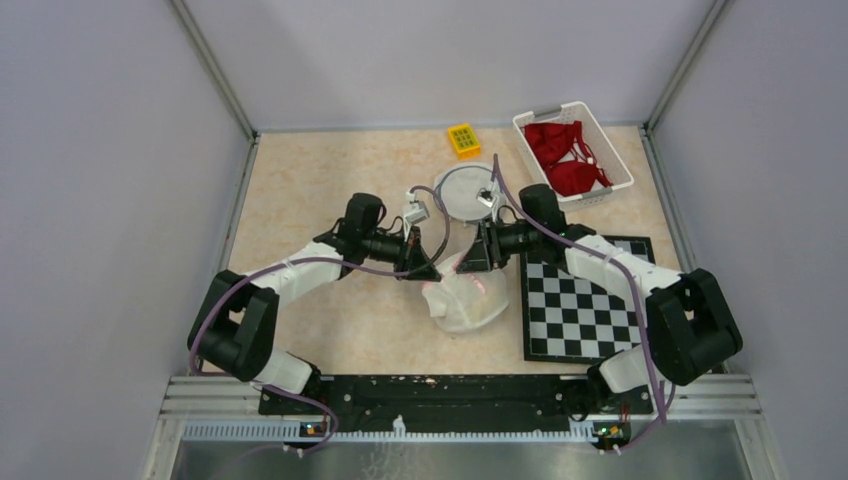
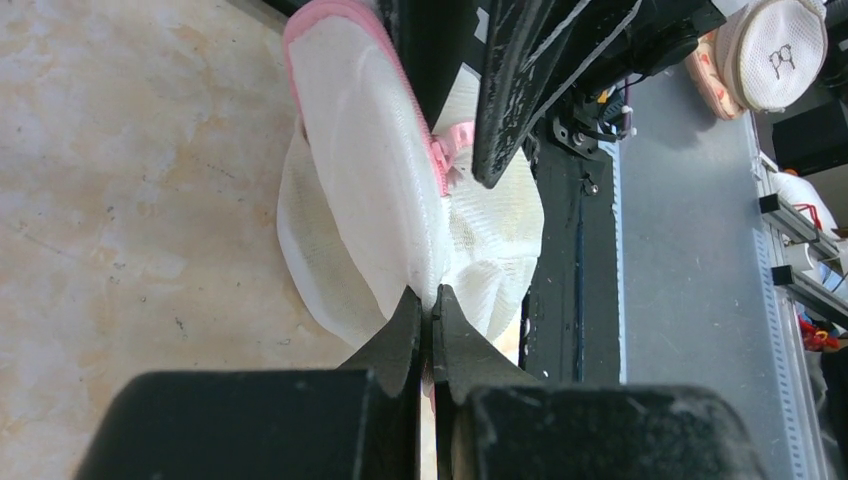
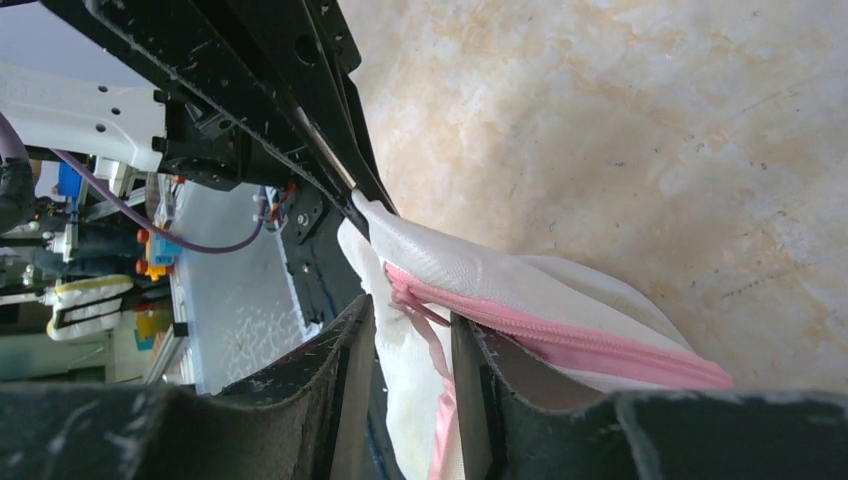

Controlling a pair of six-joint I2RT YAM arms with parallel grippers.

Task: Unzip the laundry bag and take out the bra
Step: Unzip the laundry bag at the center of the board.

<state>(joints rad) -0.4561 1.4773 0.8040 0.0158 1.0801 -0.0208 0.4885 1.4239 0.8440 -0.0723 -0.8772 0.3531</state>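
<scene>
Bag first: the white mesh laundry bag (image 1: 468,305) with its pink zipper (image 3: 600,345) lies on the tan marbled table (image 1: 310,180), near the middle, just beside the left edge of the black-and-white checkerboard mat (image 1: 585,300). Both arms reach in toward it from either side.

My left gripper (image 2: 430,300) has its fingers pressed together on a fold of the bag's mesh at the edge, and the fabric bunches up where it is pinched. My right gripper (image 3: 410,320) has its jaws parted, one on either side of the pink zipper pull (image 3: 410,300), which hangs in the gap. I see no clamp on it. The stretch of zipper I can see in the right wrist view is closed.

Whether a bra is inside I cannot tell, as the mesh hides the contents.

At the far right, well apart from the bag, a white plastic basket (image 1: 614,150) holds red garments (image 1: 560,150). A small yellow block (image 1: 463,139) sits at the far edge, and a round grey disc with a white rim (image 1: 470,190) lies just behind the grippers.
</scene>
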